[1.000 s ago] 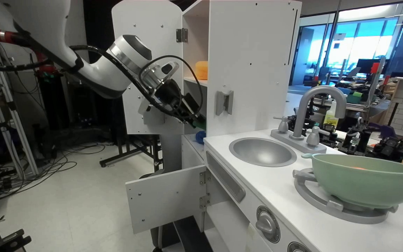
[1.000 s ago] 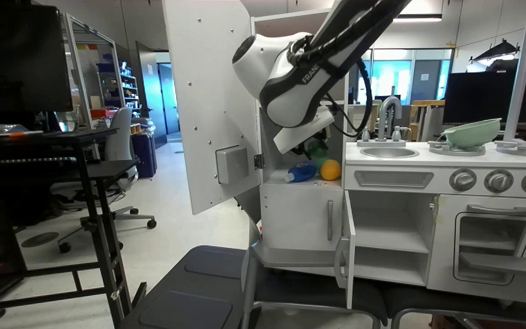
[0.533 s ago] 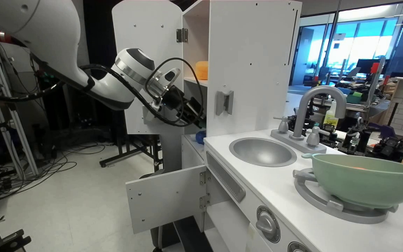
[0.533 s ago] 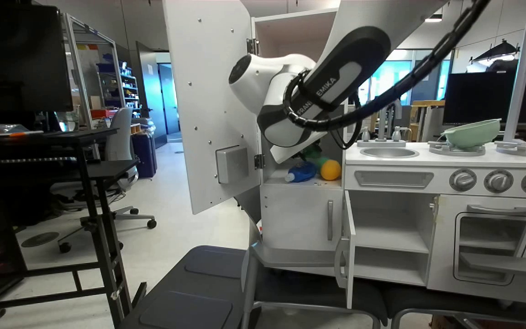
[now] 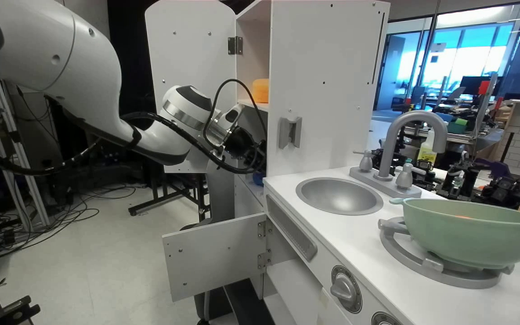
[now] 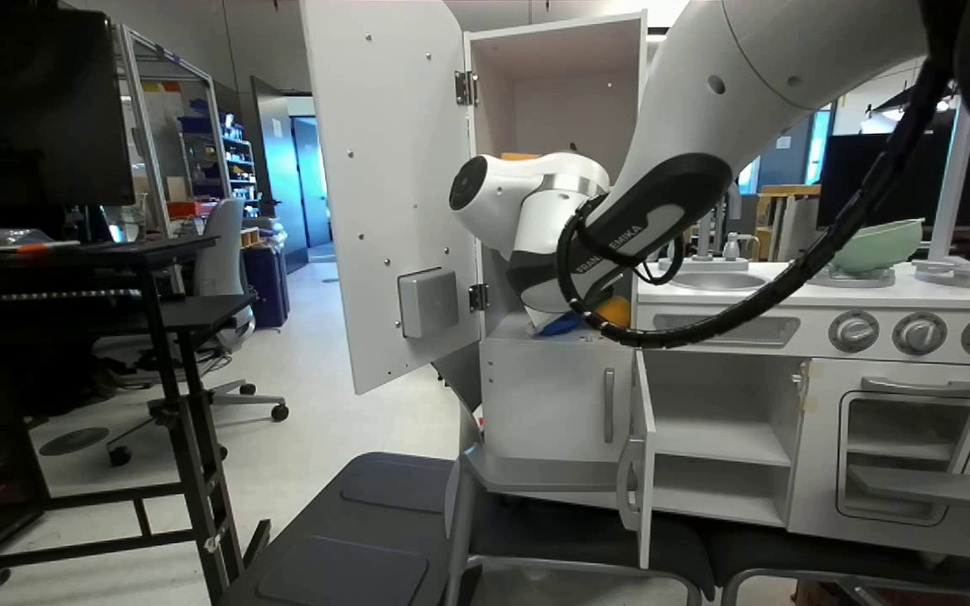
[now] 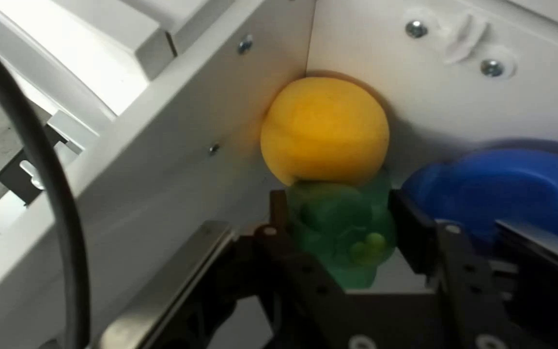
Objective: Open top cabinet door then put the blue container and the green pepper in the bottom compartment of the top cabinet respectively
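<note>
Wrist view showed the gripper (image 7: 338, 214) clamped on the green pepper (image 7: 343, 231) inside the bottom compartment (image 7: 177, 169), the blue container (image 7: 506, 194) just beside it, an orange toy (image 7: 325, 130) beyond. Spreading the fingers (image 7: 412, 237) risked shoving the container, and the pepper, let go near that curved toy, looked apt to roll.

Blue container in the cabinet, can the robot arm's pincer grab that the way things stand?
Probably not yet: the pincer appears closed on the green pepper. Once that is released, probably: the blue container lies close beside the pincer, with nothing else between them.
</note>
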Robot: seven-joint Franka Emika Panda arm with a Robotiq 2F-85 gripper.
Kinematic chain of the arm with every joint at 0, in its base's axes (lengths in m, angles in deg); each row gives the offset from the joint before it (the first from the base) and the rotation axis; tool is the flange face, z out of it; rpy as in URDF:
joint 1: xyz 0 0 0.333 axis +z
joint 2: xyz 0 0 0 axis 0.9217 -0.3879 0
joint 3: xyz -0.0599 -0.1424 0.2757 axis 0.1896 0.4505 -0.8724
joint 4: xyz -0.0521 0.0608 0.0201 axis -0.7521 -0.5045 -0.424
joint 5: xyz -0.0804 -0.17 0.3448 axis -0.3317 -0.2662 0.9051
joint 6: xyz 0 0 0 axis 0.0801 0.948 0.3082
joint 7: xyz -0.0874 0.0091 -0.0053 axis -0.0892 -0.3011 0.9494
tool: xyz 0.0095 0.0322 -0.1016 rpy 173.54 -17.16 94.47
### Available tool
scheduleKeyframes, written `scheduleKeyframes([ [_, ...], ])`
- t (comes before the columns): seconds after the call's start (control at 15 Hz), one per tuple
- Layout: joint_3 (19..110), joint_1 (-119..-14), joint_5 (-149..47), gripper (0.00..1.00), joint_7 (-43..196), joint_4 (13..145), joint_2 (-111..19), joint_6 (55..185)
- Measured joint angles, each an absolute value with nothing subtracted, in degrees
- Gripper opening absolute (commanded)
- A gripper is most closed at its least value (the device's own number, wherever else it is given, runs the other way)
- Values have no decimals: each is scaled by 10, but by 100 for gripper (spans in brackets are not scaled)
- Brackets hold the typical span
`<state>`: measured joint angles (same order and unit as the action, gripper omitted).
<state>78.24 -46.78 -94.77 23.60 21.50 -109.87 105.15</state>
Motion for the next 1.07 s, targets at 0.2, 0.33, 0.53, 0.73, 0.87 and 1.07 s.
scheduleKeyframes([
  [0.2,799,-472,-948,87,227,190,-1117,1051],
  [0.33,804,-476,-948,99,221,182,-1124,1051],
  [0.53,808,-479,-948,100,215,173,-1132,1053],
  [0.73,808,-478,-948,100,211,167,-1134,1053],
  [0.87,808,-479,-948,100,207,165,-1134,1053],
  [1.07,808,-479,-948,100,200,159,-1133,1054],
])
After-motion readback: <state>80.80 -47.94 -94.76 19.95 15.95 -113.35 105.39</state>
